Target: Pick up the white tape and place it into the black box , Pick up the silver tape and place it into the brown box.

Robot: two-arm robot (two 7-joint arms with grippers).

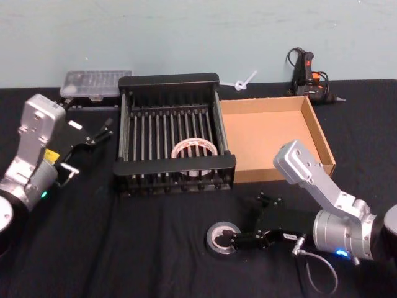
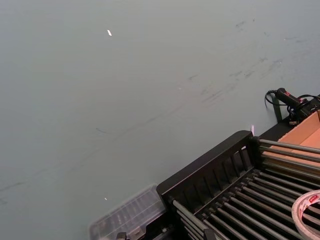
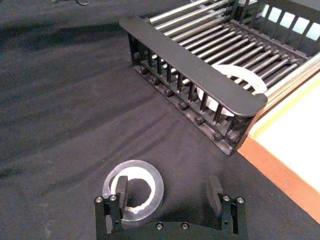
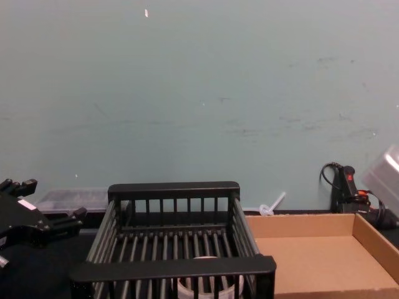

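The white tape lies flat inside the black box, toward its front right; it also shows in the chest view and the left wrist view. The brown box stands right beside the black box, with nothing in it. The silver tape lies flat on the black cloth in front of the boxes. My right gripper is low over it and open: one finger sits in the silver tape's core, the other stands apart outside the ring. My left gripper hangs open left of the black box.
A clear plastic case lies at the back left, beside the black box. A black hand tool with a cable and a white strip sit at the back right by the wall. Black cloth covers the table.
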